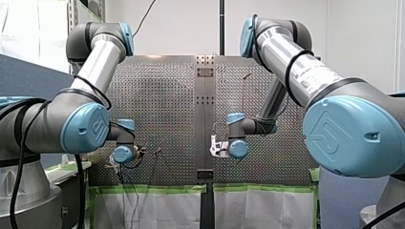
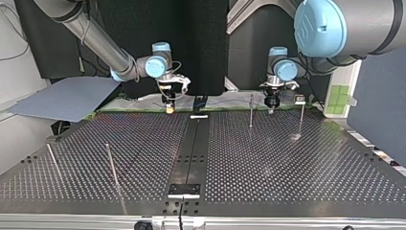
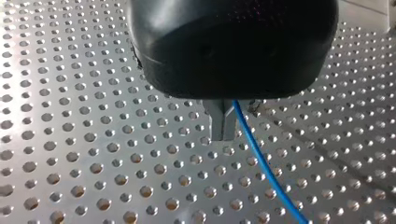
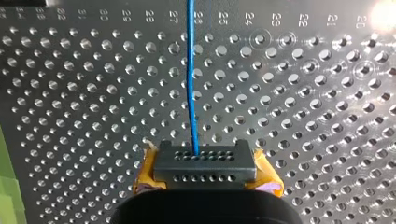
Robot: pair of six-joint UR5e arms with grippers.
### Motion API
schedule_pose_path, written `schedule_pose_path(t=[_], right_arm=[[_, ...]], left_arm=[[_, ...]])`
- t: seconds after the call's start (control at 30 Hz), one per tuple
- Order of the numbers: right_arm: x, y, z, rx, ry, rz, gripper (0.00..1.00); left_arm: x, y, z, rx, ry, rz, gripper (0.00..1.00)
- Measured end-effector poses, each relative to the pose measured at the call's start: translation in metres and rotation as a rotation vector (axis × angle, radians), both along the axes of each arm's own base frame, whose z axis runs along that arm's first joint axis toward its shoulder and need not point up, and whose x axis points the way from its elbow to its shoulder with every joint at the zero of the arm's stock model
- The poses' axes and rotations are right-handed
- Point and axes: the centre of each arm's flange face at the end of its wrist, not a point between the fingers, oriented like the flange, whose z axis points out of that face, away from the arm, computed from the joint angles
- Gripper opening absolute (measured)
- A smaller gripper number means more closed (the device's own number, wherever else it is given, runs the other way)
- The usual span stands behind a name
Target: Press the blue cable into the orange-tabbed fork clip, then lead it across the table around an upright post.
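Holding cable (image 3: 261, 158) between left gripper (image 3: 223, 133) and right gripper (image 4: 204, 161), both clamped on it low at the table's (image 2: 143, 158) far edge in top view; apparently pre-clip, so next carry it taut over the clip, unseen here, and press down.

The front view is bright, with a lit white wall (image 1: 167, 24) at the top. The top view is dark in the upper middle, and the bench (image 2: 287, 158) shines softly. In the right wrist view, white glare burns in the upper right corner.
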Motion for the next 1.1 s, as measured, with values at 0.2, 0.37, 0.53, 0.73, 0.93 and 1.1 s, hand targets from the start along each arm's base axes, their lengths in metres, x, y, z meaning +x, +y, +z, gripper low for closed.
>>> schedule_pose_path(t=[0.2, 0.37, 0.53, 0.73, 0.93, 1.1], right_arm=[[-0.002, -0.008, 0.004, -0.002, -0.003, -0.009, 0.0], [-0.002, -0.009, 0.005, -0.003, -0.001, -0.01, 0.0], [-0.003, -0.009, 0.005, -0.003, 0.001, -0.01, 0.0], [-0.002, -0.009, 0.005, -0.004, 0.002, -0.009, 0.0], [-0.002, -0.009, 0.004, -0.002, 0.003, -0.008, 0.0], [-0.001, -0.008, 0.004, -0.001, 0.003, -0.006, 0.0]], left_arm=[[0.001, 0.001, 0.001, 0.001, -0.003, 0.006, 0.0], [0.001, 0.0, 0.001, 0.007, -0.003, -0.006, 0.4], [-0.001, 0.0, -0.001, 0.038, 0.02, -0.001, 0.45], [-0.007, 0.002, -0.005, 0.083, 0.063, 0.025, 0.51], [-0.012, 0.0, -0.008, 0.116, 0.11, -0.004, 1.0], [-0.016, -0.002, -0.011, 0.108, 0.148, -0.042, 1.0]])
